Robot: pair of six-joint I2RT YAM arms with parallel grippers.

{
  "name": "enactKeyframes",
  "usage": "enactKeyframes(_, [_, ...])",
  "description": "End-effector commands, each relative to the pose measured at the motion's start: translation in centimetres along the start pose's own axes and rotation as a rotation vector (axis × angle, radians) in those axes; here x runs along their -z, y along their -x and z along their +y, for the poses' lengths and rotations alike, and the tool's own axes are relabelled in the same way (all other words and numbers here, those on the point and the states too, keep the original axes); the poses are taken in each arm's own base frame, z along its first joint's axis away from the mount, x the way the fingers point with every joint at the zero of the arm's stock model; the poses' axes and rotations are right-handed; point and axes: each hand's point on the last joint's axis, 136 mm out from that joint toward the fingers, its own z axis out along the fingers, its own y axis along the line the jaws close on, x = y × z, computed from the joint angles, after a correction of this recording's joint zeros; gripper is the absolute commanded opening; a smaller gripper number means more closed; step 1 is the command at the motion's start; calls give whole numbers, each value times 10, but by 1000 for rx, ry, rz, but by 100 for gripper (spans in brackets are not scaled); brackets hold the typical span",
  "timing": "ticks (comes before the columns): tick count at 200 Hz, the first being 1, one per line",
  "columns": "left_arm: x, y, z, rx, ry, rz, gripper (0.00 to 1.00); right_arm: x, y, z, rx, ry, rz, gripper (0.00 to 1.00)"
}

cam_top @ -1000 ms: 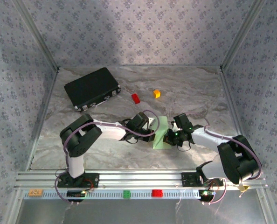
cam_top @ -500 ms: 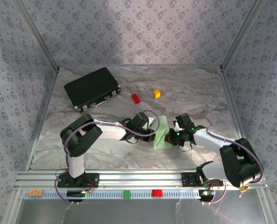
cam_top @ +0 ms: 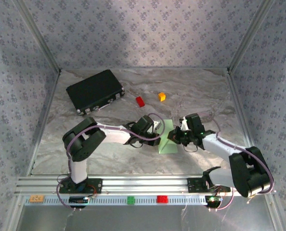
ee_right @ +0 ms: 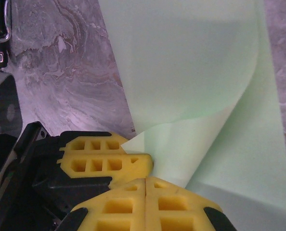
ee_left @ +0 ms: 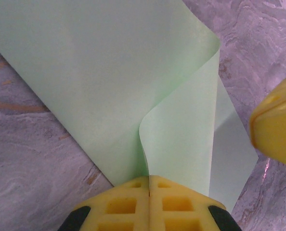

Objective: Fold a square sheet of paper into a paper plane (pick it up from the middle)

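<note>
One pinch: left gripper [ee_left: 149, 179] clamps the green sheet [ee_left: 99, 72] (flap curled over); I'd lay it evenly before creasing

Beneath your left gripper [cam_top: 157, 128] and right gripper [cam_top: 175, 136] spreads a grey-and-beige marbled tabletop [cam_top: 201, 96]; well beyond them rises a back wall of pale lilac wallpaper with small floral sprigs [cam_top: 143, 33]; the same paper covers the left side wall [cam_top: 13, 96] and the right side wall [cam_top: 278, 86], outboard of each gripper; silver aluminium posts [cam_top: 44, 45] stand at the far corners; a ribbed aluminium rail [cam_top: 148, 184] runs behind the wrists; light sits brightest on the back wall.
</note>
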Motion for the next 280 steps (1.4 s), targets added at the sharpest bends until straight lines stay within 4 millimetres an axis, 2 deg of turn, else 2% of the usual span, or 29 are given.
enactKeyframes(1, [-3,3,-1,-10,-5,7,3,-1,7,10,-3,12,-2,3])
enactKeyframes(56, [-1,6,-3,-14,-6,0,3,4,-17,-41,-65,-160,8,2])
enactKeyframes(80, [-1,9,-7,-17,-16,-4,3,-1,-27,-53,-81,-192,54,1])
enactKeyframes(118, [1,11,-11,-23,-26,-10,3,-2,-29,-66,-74,-250,75,1])
enactKeyframes(149, [2,15,-16,-32,-39,-21,3,-2,-30,-72,-73,-269,82,1])
enactKeyframes(280, [-6,5,0,4,9,12,2,0,-29,-72,-74,-259,77,1])
